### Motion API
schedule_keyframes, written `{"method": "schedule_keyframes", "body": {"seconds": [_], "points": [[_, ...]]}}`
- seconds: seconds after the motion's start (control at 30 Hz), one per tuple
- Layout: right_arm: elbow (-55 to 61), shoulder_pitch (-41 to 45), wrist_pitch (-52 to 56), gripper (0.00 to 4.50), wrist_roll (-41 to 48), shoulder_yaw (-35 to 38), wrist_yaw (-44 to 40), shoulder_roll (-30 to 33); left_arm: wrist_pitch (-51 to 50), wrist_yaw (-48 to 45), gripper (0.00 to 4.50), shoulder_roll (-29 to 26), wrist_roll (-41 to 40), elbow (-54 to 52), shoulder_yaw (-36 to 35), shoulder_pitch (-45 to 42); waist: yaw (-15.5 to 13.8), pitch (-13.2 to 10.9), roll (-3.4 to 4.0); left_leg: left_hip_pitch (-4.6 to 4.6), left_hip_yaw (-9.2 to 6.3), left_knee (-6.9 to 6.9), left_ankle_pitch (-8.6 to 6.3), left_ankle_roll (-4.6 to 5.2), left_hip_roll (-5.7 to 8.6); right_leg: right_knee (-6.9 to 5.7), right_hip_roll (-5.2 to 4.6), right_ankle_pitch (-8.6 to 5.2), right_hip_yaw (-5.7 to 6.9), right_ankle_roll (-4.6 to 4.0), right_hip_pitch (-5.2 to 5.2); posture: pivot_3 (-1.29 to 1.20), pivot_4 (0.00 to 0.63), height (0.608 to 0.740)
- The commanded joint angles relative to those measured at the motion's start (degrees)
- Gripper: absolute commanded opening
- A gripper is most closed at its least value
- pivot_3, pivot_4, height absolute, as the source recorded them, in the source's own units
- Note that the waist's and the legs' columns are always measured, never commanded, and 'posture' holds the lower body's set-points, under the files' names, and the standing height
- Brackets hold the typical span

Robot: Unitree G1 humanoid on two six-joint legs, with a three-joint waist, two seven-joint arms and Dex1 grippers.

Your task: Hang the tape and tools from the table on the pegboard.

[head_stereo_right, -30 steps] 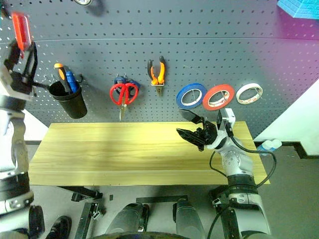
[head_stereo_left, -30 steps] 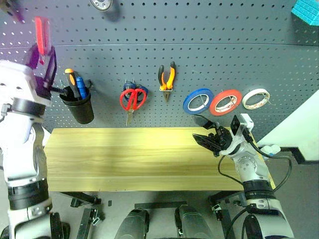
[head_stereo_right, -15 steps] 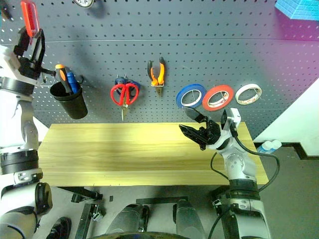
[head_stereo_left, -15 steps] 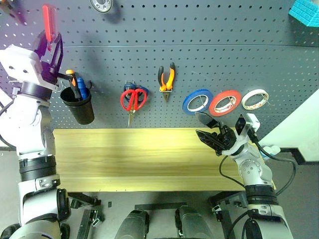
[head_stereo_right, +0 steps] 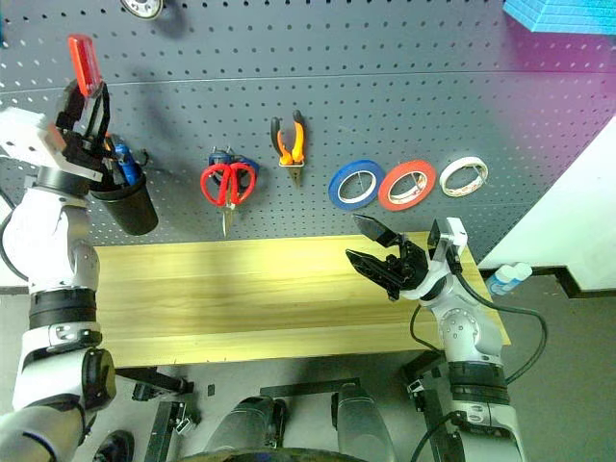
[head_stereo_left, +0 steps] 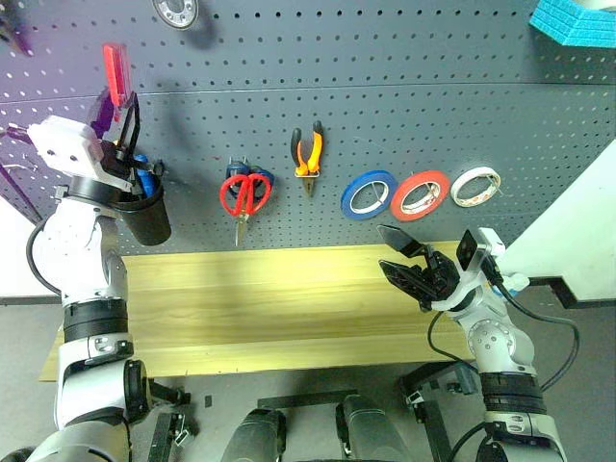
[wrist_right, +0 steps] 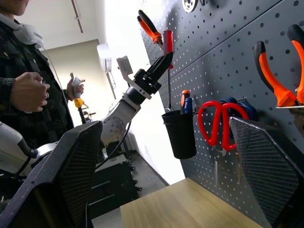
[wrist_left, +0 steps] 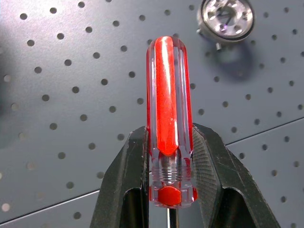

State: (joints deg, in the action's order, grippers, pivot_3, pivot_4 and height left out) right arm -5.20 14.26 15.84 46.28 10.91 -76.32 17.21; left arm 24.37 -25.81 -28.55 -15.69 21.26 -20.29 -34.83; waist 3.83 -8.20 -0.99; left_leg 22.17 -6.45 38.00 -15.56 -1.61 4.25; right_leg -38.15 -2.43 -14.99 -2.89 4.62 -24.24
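Below the left pincer (wrist_left: pixel 170 190), the screwdriver (wrist_left: pixel 169 118) shaft runs off the picture's edge; its tip stays unseen.

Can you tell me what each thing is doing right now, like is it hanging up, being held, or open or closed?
Red-handled screwdriver: held upright above the black cup.
Left gripper: jaws shut on the screwdriver.
Right gripper: jaws open, holding nothing, over the table.
Red-handled scissors: hanging on the pegboard, closed.
Pliers: hanging, closed.
Red-orange tape: hanging.
Blue tape: hanging.
White tape: hanging.
Black cup: hanging, holding screwdrivers.
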Motion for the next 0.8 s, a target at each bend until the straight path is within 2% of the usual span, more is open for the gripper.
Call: {"method": "schedule_keyframes", "body": {"seconds": [0.03, 0.2, 0.4, 0.8], "points": [[2.0, 0.2, -0.2, 4.50, 0.3, 0.3, -0.2, 0.9, 1.3, 1.1, 0.89, -0.1, 0.3, -1.9, -0.5, 1.9, 0.2, 0.0, 0.00, -0.04, 0.00, 0.00, 0.00, 0.00, 0.00, -0.01, 0.00, 0.00, -0.01, 0.00, 0.02, -0.10, 0.124, 0.740], [1.0, 0.3, -0.4, 4.50, 0.0, 0.3, -0.4, 1.5, 1.2, 4.3, 0.89, -0.8, 3.3, -3.3, -0.8, 5.6, 0.1, 0.0, 0.00, -0.05, -0.02, 0.00, 0.00, 0.00, -0.01, -0.02, 0.02, 0.00, -0.01, 0.00, 0.02, -0.09, 0.129, 0.740], [0.8, 0.5, -0.1, 4.50, -0.3, 0.0, -0.8, 2.0, 1.4, 5.4, 0.89, -1.1, 2.9, -3.1, -1.4, 7.7, 0.0, 0.0, 0.01, -0.05, -0.03, 0.00, 0.00, 0.01, 0.00, -0.01, 0.01, 0.00, -0.01, 0.00, 0.03, -0.08, 0.134, 0.740], [1.5, -0.6, 0.4, 4.50, -0.9, -0.3, -0.9, 3.2, 1.5, 8.2, 0.89, -0.7, 3.0, 1.4, -1.4, 8.5, 0.0, 0.0, 0.03, -0.04, -0.02, -0.01, -0.02, 0.03, -0.01, 0.01, 0.00, 0.00, -0.01, 0.00, 0.03, -0.08, 0.153, 0.740]]}}
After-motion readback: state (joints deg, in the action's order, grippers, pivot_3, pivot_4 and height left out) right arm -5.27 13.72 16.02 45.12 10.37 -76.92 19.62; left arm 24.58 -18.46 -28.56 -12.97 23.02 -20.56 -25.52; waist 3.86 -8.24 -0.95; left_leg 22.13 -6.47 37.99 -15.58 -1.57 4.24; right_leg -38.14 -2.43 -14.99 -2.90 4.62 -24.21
